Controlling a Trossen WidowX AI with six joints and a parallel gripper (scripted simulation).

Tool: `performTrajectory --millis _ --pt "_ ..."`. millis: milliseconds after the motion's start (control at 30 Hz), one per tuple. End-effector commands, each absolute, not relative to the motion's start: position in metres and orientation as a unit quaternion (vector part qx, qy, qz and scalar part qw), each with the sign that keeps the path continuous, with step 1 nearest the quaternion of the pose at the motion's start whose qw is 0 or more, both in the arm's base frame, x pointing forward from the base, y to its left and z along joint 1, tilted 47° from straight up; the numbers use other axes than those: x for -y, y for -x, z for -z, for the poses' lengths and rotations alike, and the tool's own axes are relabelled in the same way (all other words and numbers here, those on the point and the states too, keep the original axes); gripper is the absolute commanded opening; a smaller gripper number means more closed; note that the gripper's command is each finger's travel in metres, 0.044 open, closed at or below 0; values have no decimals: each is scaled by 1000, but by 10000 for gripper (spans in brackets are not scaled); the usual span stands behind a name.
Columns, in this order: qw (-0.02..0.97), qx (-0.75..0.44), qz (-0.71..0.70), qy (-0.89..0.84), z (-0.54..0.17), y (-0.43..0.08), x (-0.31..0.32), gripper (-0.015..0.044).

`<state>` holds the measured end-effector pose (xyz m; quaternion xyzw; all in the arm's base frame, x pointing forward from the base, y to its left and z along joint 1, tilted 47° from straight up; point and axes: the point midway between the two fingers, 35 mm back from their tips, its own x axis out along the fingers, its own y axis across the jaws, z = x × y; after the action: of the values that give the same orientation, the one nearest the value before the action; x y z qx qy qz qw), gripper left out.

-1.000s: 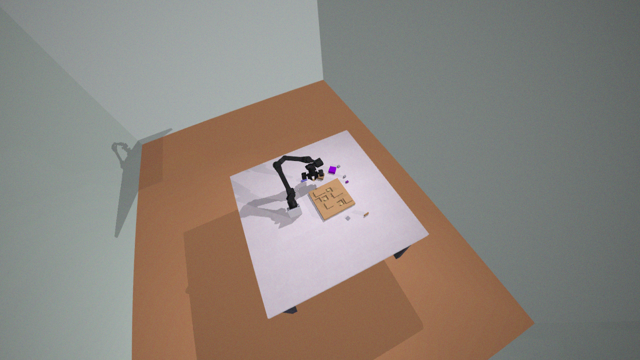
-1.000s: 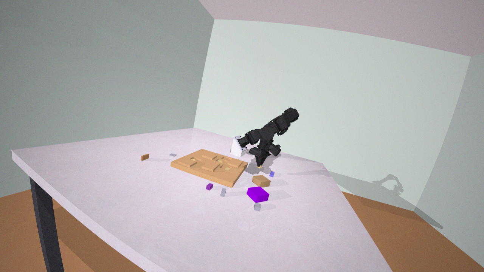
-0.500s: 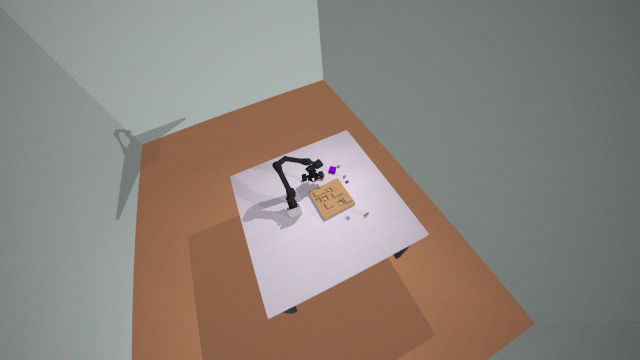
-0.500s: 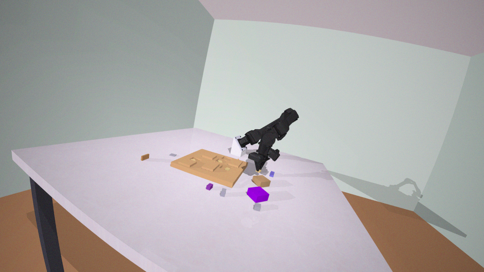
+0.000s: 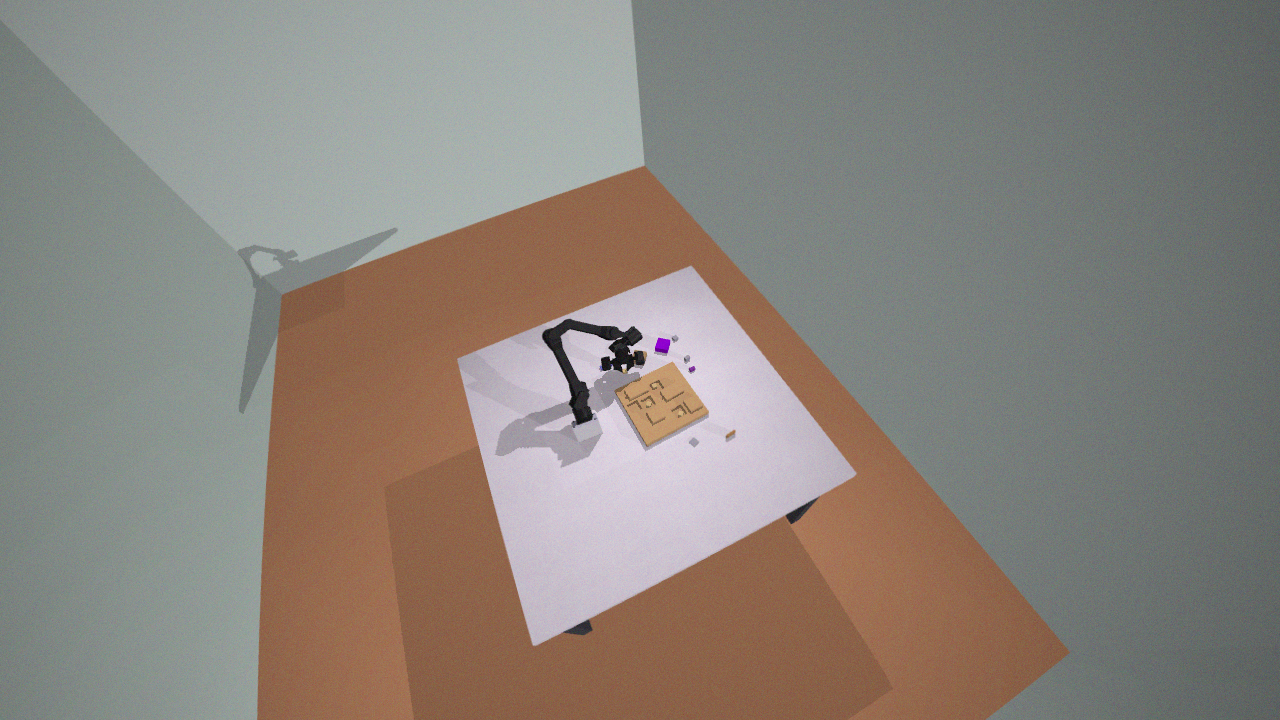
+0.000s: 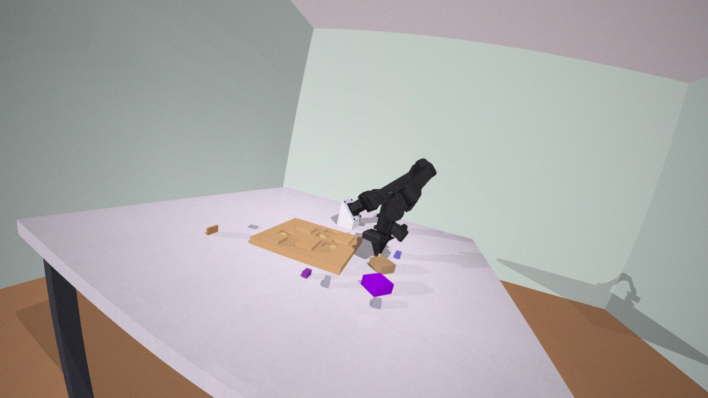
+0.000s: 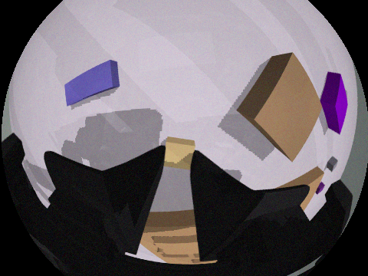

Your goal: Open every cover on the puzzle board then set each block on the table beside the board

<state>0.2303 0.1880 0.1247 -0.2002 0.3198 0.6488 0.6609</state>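
The tan puzzle board [image 5: 671, 371] [image 6: 330, 263] [image 7: 170, 219] lies on the table with raised covers and tracks. In the exterior view, pale yellow blocks show in exposed wells: one block [image 6: 333, 246] nearest the arm, another [image 6: 321, 236] behind it and a third [image 6: 282, 232] farther left. Exact cover positions are too small to tell. My gripper [image 5: 623, 370] [image 6: 377, 255] [image 7: 179, 153] points down beside the board, low over the table, shut on a yellow block [image 7: 179, 147]. Its fingertips touch both sides. Whether the block touches the table is unclear; the exterior view hides it.
A tan box [image 6: 382, 265] [image 7: 287, 107] and a blue bar [image 6: 397, 254] [image 7: 92, 82] lie close to the gripper. A purple box [image 5: 662, 344] [image 6: 377, 284] [image 7: 339, 101] is beyond. Small grey pieces, a small purple piece [image 6: 306, 272] and an orange piece [image 5: 730, 435] [image 6: 212, 229] lie around the board.
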Motion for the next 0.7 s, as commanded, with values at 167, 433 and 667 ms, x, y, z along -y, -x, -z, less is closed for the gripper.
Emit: performTrajectory --millis 167,433,667 --pt "661 -320 -649 200 -125 -231 -188 264" --pt "661 -320 -648 201 -128 -231 -184 440" --pt "660 -322 -647 203 -142 -234 -167 440"
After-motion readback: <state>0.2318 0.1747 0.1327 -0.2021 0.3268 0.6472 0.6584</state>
